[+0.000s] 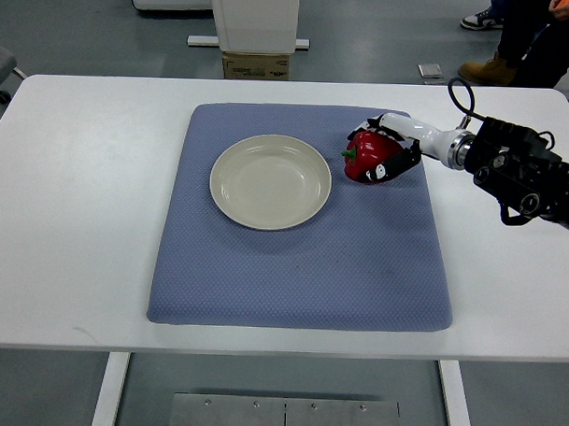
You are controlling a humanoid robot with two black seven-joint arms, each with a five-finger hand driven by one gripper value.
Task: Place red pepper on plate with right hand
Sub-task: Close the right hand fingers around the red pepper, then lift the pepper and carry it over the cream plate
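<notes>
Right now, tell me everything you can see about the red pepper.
The glossy red bell pepper has a short green stem pointing left toward the round cream plate. It lies on its side on the blue-grey textured mat, just right of the plate, not on it. The right hand, white with black fingers, wraps around it.

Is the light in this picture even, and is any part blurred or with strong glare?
Top view: light is even and soft; the round cream plate shows only faint sheen; the shiny red pepper in the right hand carries small highlights; nothing looks blurred.

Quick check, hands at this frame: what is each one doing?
Left hand: not in view.
Right hand: fingers wrapped around the red pepper, beside the plate.
</notes>
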